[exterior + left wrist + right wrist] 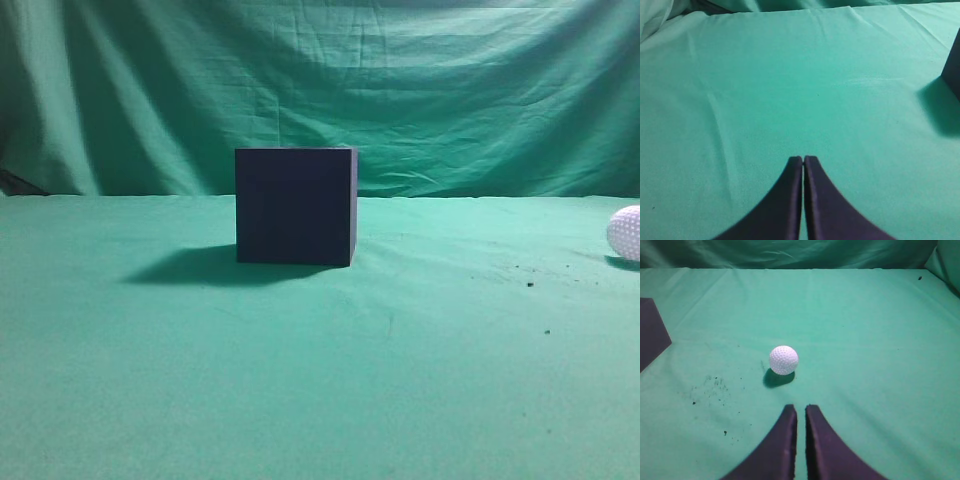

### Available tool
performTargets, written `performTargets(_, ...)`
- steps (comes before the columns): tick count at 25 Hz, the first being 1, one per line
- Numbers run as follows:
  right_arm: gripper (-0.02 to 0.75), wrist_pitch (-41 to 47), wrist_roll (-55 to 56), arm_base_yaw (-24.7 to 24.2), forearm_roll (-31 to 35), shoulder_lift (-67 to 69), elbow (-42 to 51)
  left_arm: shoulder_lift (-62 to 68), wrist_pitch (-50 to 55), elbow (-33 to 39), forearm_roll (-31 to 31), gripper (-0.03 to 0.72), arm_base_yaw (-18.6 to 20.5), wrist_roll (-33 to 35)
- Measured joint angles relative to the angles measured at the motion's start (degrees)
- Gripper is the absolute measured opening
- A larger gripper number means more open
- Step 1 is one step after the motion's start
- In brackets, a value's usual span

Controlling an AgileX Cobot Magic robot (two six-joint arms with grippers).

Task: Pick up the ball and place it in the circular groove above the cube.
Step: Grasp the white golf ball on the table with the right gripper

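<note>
The dark navy cube [295, 206] stands on the green cloth at the middle of the exterior view; its top face is not visible. Its edge shows at the right of the left wrist view [954, 65] and at the left of the right wrist view [650, 330]. The white dimpled ball [625, 233] lies on the cloth at the far right. In the right wrist view the ball [784, 360] lies ahead of my right gripper [800, 409], slightly to the left, apart from it. The right gripper is shut and empty. My left gripper [803, 159] is shut and empty over bare cloth.
Green cloth covers the table [320, 380] and hangs as a backdrop [320, 90]. Small dark specks lie on the cloth left of the ball [710, 387]. No arm shows in the exterior view.
</note>
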Motion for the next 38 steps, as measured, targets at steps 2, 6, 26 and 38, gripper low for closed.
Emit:
performTargets(2, 0.048, 0.00, 0.00, 0.00, 0.00, 0.00, 0.00, 0.00, 0.00, 0.00, 0.00, 0.000, 0.00, 0.00)
performTargets(6, 0.048, 0.00, -0.10, 0.00, 0.00, 0.00, 0.00, 0.00, 0.00, 0.00, 0.00, 0.000, 0.00, 0.00)
performTargets(26, 0.048, -8.79, 0.23, 0.00, 0.42, 0.00, 0.00, 0.00, 0.00, 0.00, 0.00, 0.000, 0.00, 0.00)
performTargets(38, 0.048, -16.32, 0.23, 0.00, 2.01, 6.68, -7.45, 0.00, 0.00, 0.00, 0.00, 0.000, 0.00, 0.00)
